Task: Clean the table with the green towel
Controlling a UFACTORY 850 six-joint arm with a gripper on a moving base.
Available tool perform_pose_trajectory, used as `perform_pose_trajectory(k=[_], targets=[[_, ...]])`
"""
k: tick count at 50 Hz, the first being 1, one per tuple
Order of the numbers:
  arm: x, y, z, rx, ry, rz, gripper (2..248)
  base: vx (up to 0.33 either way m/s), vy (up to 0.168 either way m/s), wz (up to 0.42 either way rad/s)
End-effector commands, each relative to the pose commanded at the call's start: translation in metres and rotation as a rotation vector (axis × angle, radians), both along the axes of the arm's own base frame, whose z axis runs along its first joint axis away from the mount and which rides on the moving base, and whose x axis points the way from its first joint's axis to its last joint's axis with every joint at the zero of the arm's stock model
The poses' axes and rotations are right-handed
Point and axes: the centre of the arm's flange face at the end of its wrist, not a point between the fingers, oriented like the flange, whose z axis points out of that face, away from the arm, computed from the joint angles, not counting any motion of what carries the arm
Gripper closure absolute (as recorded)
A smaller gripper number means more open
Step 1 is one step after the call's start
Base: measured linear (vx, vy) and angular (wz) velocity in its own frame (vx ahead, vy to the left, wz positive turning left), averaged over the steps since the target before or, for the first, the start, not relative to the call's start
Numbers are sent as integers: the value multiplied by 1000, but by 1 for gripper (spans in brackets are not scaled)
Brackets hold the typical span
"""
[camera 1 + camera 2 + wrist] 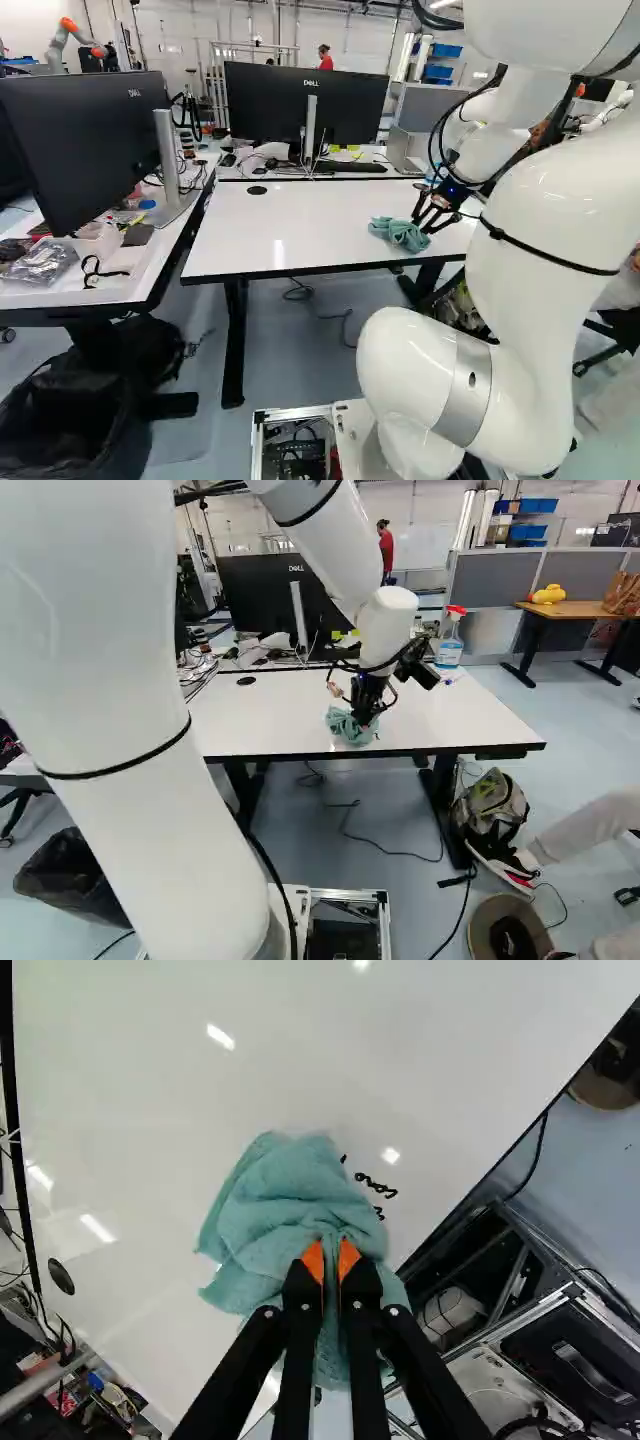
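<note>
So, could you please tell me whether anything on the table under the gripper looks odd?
Yes: dark, curly marks on the white tabletop, right beside the bunched green towel. They look like scribbles and stand out against the pale surface.

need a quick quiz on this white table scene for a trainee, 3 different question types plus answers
1. True or false: the black two-fingered claw is closed on the crumpled green cloth towel.
2. Which shows beside the towel on the glossy white table?
a) a red mug
b) dark squiggly marks
c) a yellow sponge
3. Fill in: in the right base view, the clear plastic spray bottle has a ____ trigger top.

Key: 1 true; 2 b; 3 red
</note>
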Motion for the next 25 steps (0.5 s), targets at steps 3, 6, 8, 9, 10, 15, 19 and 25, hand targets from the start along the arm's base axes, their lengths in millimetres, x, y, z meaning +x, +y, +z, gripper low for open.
perform_pose_trajectory(k=[3,6,8,9,10,15,19,25], targets=[[0,-1,0,0,0,-2,213,0,0,0],[0,-2,0,0,0,-4,213,0,0,0],[0,-3,0,0,0,-5,213,0,0,0],[0,-3,0,0,0,-6,213,0,0,0],[0,-3,0,0,0,-6,213,0,0,0],[0,-4,0,0,0,-8,213,0,0,0],[-2,-6,0,0,0,-12,213,0,0,0],[-10,-11,0,0,1,-31,213,0,0,0]])
